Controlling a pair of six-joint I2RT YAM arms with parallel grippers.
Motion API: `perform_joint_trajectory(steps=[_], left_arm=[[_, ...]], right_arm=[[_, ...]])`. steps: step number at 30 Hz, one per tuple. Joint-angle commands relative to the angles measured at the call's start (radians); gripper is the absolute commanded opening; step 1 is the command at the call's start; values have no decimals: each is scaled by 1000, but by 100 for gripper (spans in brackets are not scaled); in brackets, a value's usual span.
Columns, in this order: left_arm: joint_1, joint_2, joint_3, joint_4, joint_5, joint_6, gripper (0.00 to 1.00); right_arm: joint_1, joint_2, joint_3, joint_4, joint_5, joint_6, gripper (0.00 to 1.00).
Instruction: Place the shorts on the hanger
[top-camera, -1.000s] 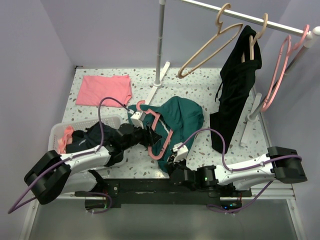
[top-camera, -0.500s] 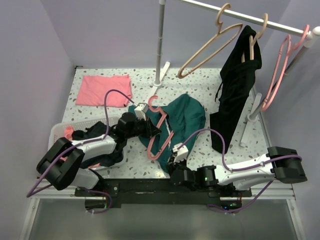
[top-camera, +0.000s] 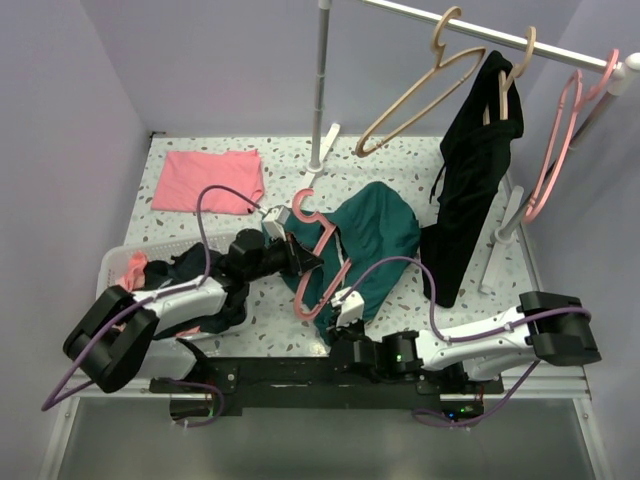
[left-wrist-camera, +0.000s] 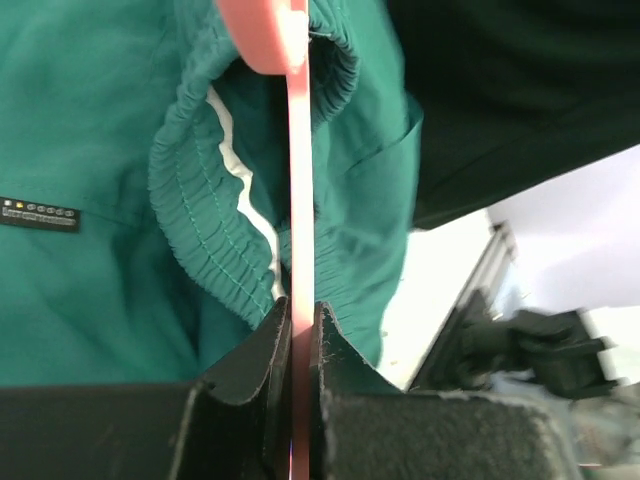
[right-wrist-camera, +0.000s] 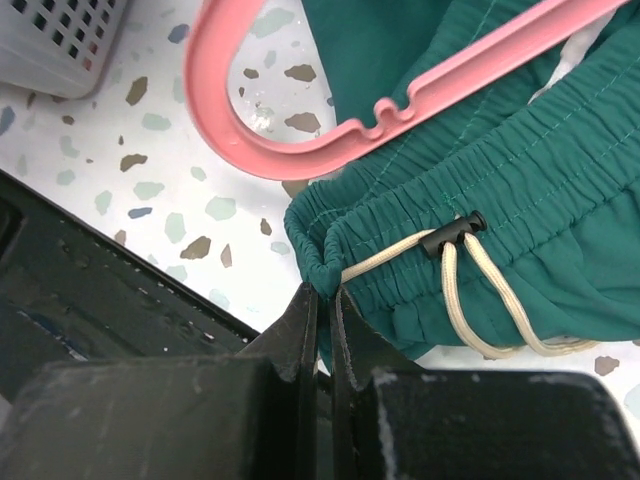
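The right gripper (right-wrist-camera: 322, 295) has its fingers pinched tight on the waistband edge of the teal shorts (top-camera: 375, 235), just beside the cream drawstring (right-wrist-camera: 380, 260). Farther in, the left gripper (left-wrist-camera: 300, 318) has its fingers clamped on a thin bar of the salmon-pink hanger (right-wrist-camera: 290, 163), which lies across the shorts on the speckled tabletop (top-camera: 400, 160).

My left gripper (top-camera: 296, 256) holds the thin salmon-pink plastic hanger (top-camera: 340, 272) over dark teal-green fabric shorts (top-camera: 380, 230); right gripper (top-camera: 343, 312) at their edge.
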Motion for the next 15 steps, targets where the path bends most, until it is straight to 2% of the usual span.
perform_joint_trajectory(steps=[1, 5, 15], left_arm=[[-7, -148, -19, 64, -73, -138, 0], [-10, -227, -13, -40, -191, -162, 0], [-92, -276, -43, -48, -464, -163, 0]], right_arm=[[2, 34, 53, 17, 15, -8, 0], [3, 38, 78, 16, 9, -27, 0], [2, 25, 207, -30, 13, -129, 0]])
